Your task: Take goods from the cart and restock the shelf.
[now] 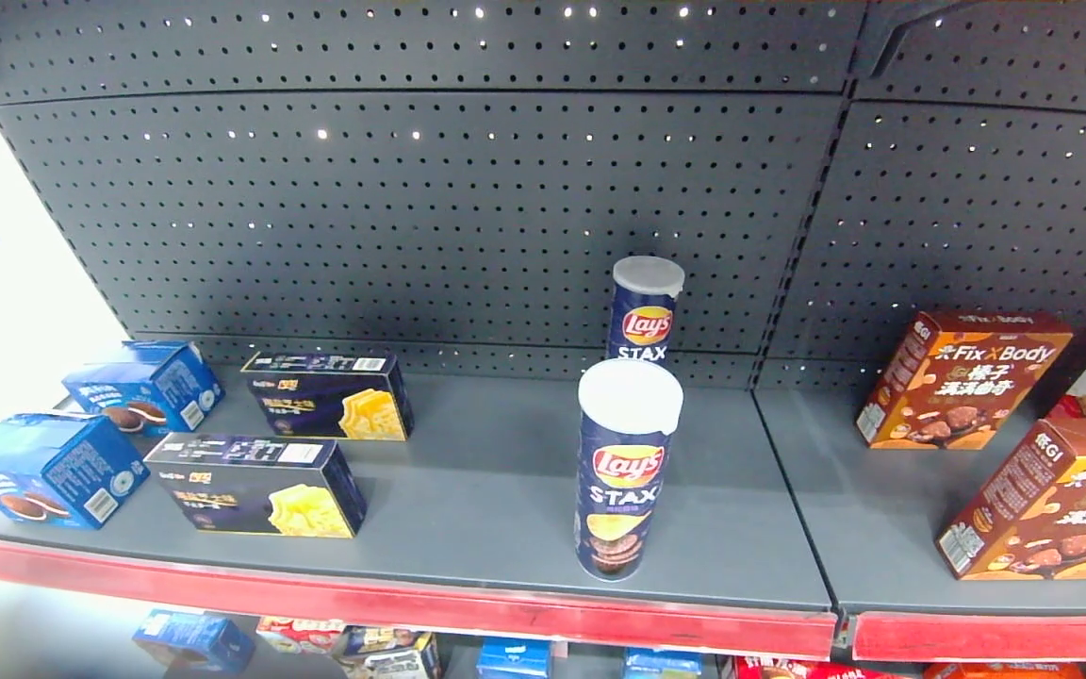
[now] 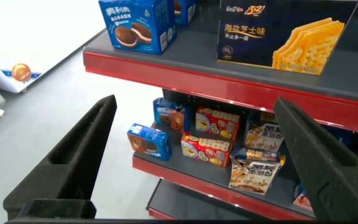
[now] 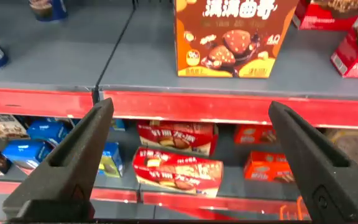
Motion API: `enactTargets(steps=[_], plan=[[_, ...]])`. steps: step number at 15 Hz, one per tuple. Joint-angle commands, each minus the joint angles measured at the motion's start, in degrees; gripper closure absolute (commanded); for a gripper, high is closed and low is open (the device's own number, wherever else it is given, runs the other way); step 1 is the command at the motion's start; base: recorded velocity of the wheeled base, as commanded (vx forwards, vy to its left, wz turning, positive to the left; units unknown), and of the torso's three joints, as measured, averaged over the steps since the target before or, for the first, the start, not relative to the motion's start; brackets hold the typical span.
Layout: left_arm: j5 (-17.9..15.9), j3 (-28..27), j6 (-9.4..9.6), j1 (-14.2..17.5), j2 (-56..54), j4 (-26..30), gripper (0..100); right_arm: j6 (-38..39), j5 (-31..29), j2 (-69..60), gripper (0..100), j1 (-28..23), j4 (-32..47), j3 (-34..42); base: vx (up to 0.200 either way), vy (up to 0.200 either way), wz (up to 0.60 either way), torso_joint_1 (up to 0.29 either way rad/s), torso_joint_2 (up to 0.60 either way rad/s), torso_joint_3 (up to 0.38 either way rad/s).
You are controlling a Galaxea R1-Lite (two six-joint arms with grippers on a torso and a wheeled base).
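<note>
Standing upright on shelf (image 1: 486, 490), front chip can (image 1: 620, 490), lid (image 1: 630, 396) up, L pincer (image 2: 194, 104) & R pincer (image 3: 190, 107) spread

The shelf deck (image 1: 486, 500) is smooth, matt grey painted metal, and the perforated back panel (image 1: 411, 217) is the same dull, dark sheet. The red edge strip (image 1: 392, 599) is glossy plastic. The front chip can (image 1: 614, 490) has a shiny printed wall, probably cardboard, and a pale matt plastic lid. The front cracker box (image 1: 260, 486) is satin printed card. The fingers (image 2: 73, 155) of the left gripper (image 2: 194, 102) are matt black and finely grainy.
</note>
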Motion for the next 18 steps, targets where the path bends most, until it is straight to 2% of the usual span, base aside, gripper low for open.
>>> enactTargets(steps=[1,7,11,14,18], plan=[[0.0,0.0,-0.03,0.0,0.0,0.0,0,-0.1,0.0,-1.3,0,0.3,0.0,0.0,0.000,0.000,0.00,0.000,0.00,0.000],[0.0,0.0,-0.03,0.0,0.0,0.0,0,-1.1,0.1,-1.3,0,0.3,0.0,0.0,0.000,0.000,0.00,0.000,0.00,0.000],[-0.3,0.1,0.76,0.0,0.0,0.0,0,-1.1,0.6,-1.3,0,0.3,0.0,0.0,0.000,0.000,0.00,0.000,0.00,0.000],[-0.3,0.1,0.76,0.0,0.0,0.0,0,-1.1,0.6,-1.3,0,0.3,0.0,0.0,0.000,0.000,-0.60,-0.002,0.00,0.004],[-0.4,0.0,0.76,0.0,0.0,0.1,0,-0.9,0.5,-1.3,0,0.3,0.0,0.0,0.000,0.000,0.00,0.000,0.00,0.000]])
